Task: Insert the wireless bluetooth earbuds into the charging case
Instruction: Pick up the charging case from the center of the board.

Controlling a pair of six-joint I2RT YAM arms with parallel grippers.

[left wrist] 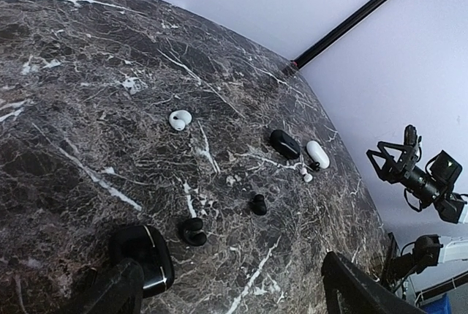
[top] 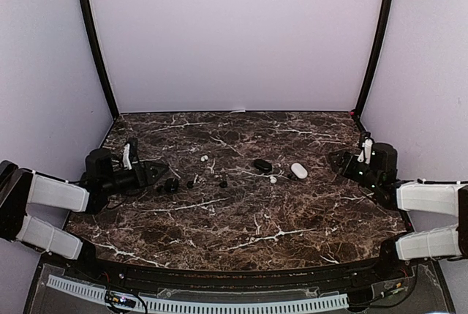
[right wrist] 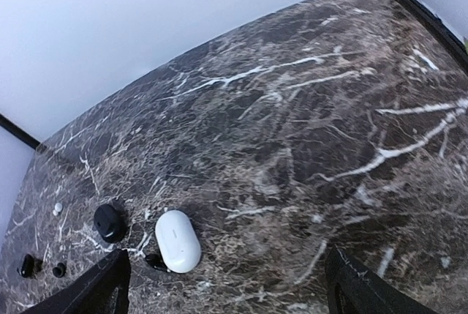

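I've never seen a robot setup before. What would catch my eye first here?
The dark marble table with its white veins fills the view. The left gripper and right gripper reach in from the sides, both open and empty. Between them lies a loose row of tiny things: a white case beside a black case, with white and black earbuds scattered toward the left gripper.

The left arm (top: 55, 195) sits at the 8 o'clock side of the top view. Its white links are folded back on themselves and its black wrist reaches toward 3 o'clock, with the left gripper (top: 155, 173) held low, jaws spread wide and unloaded. The right arm (top: 428, 198) mirrors it at 4 o'clock, folded likewise, with the right gripper (top: 338, 162) aimed toward 9 o'clock, jaws equally wide and unloaded.
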